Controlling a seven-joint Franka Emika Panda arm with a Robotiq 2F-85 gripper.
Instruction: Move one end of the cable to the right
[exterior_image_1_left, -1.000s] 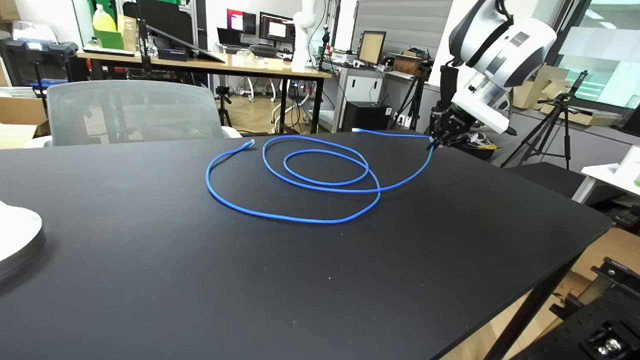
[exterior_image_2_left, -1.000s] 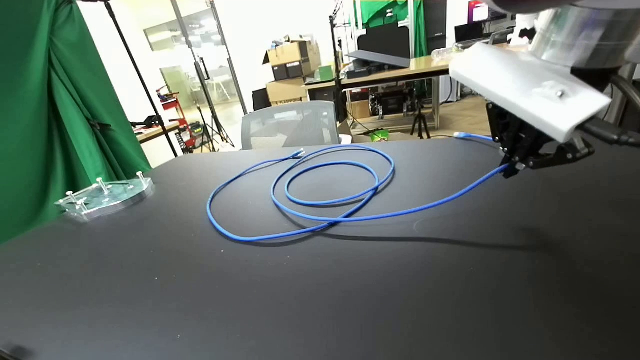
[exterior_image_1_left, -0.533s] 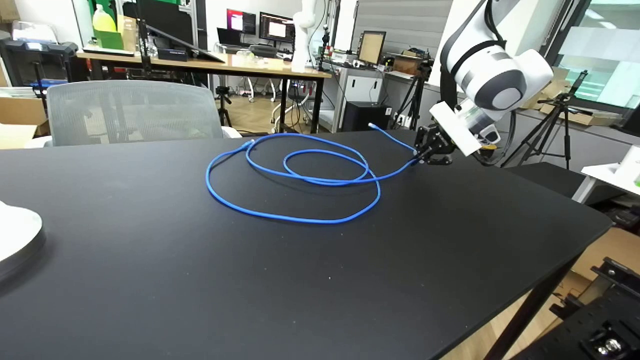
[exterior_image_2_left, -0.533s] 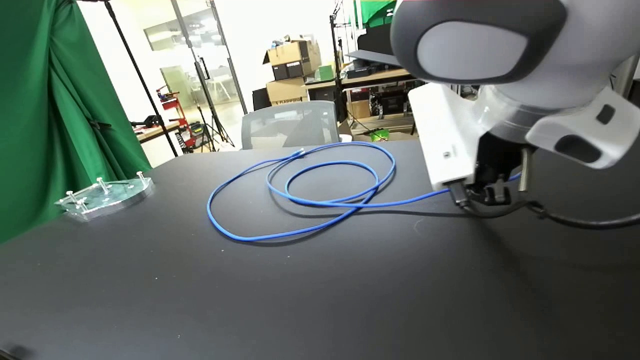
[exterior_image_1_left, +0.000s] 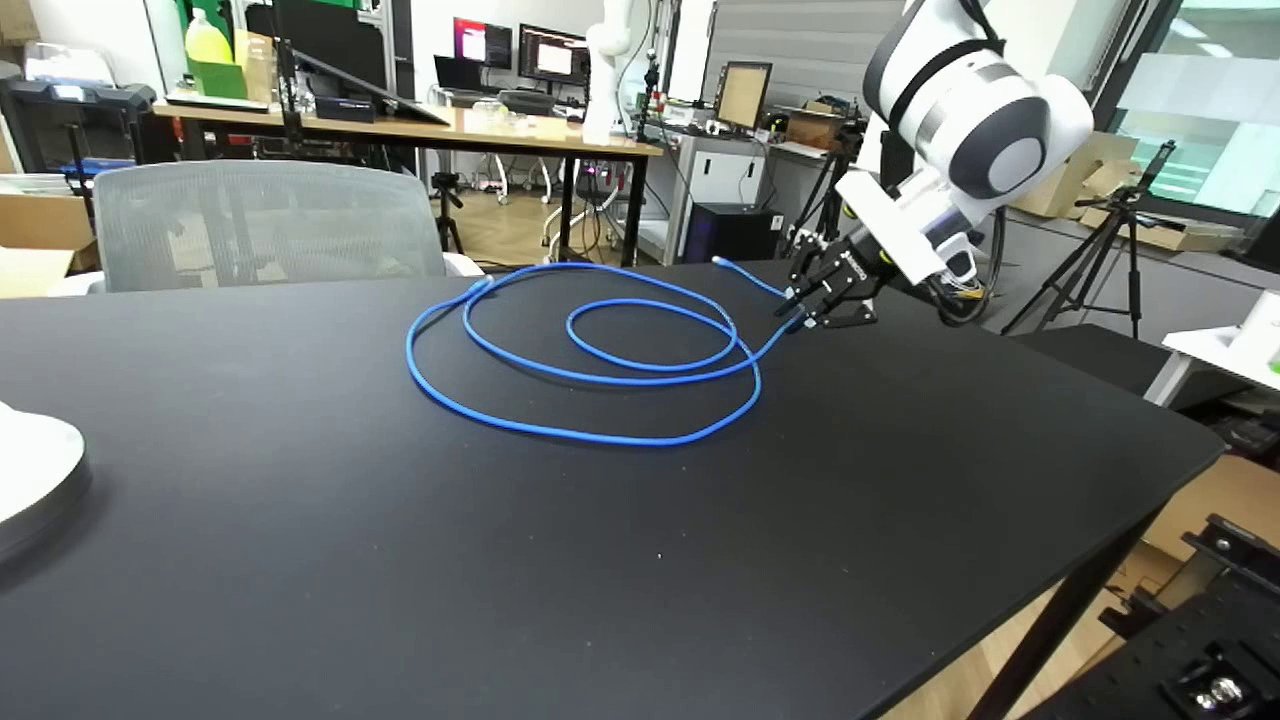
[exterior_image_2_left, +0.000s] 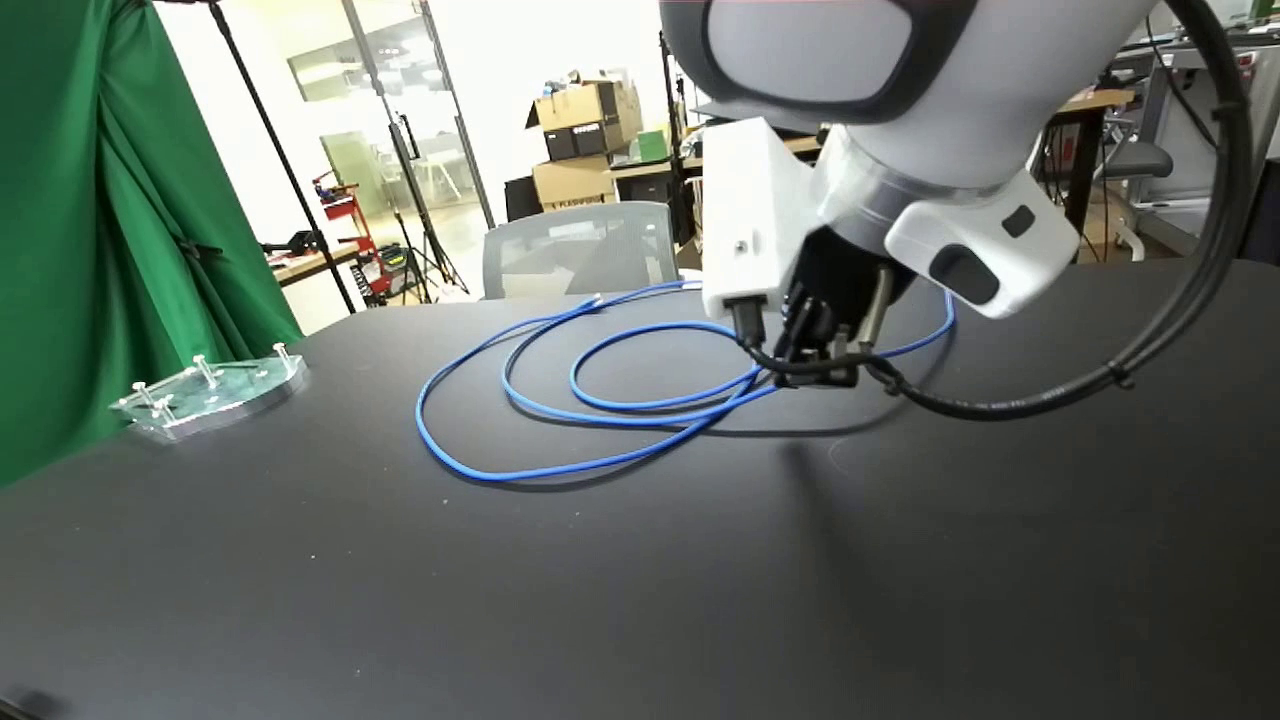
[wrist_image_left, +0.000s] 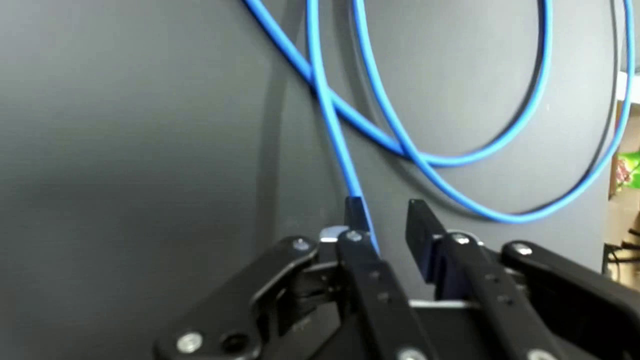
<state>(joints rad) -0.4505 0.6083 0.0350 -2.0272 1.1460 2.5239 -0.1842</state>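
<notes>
The cable (exterior_image_1_left: 590, 437) is a thin bright-blue cord lying in loose loops on the black table; it also shows in an exterior view (exterior_image_2_left: 490, 477) and in the wrist view (wrist_image_left: 515, 218). One end (exterior_image_1_left: 722, 262) with a plug lies near the far edge, beside my gripper (exterior_image_1_left: 797, 309). The other end (exterior_image_2_left: 597, 302) lies at the loops' far left. In the wrist view my gripper (wrist_image_left: 384, 210) is open. A cable section passes behind the left finger's tip and shows along its inner edge; I cannot tell whether they touch. In an exterior view the fingertips are hard to make out.
The black table (exterior_image_1_left: 500, 600) carries a white round-edged object (exterior_image_1_left: 35, 470) at the left. A clear plate with bolts (exterior_image_2_left: 215, 395) shows at the table's left. A mesh chair (exterior_image_1_left: 270, 225) stands behind the far edge. A black cable (exterior_image_2_left: 1000, 408) hangs from the arm.
My gripper has moved leftward in both exterior views and the wrist has turned. The cable section near it came along, and the outer loop has shifted left over the left cable end.
</notes>
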